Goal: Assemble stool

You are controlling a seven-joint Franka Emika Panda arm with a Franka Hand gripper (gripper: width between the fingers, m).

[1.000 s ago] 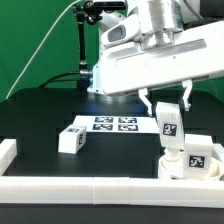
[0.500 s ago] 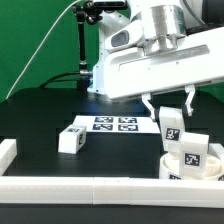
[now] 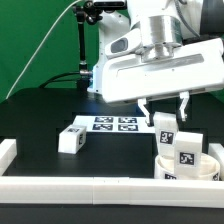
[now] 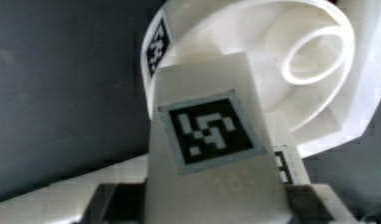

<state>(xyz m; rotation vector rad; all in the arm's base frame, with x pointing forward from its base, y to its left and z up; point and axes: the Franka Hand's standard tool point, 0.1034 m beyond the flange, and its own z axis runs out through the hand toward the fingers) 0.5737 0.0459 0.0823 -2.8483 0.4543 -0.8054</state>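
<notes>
My gripper (image 3: 164, 108) is shut on a white stool leg (image 3: 165, 128) with a black-and-white tag and holds it upright at the exterior view's right. The leg's lower end meets the white round seat (image 3: 190, 160), which sits flat behind the front rail and shows a tag. In the wrist view the held leg (image 4: 213, 130) fills the middle between my gripper's (image 4: 213, 198) dark fingers. The seat (image 4: 276, 40), with a round hole, lies just beyond it. A second loose leg (image 3: 72, 138) lies on the black table at the left.
The marker board (image 3: 113, 124) lies flat behind the loose leg. A white rail (image 3: 90, 186) runs along the table's front edge, with a raised end (image 3: 8, 150) at the left. The robot's base stands at the back.
My gripper has moved down and slightly left with the leg. The seat under it has shifted left.
</notes>
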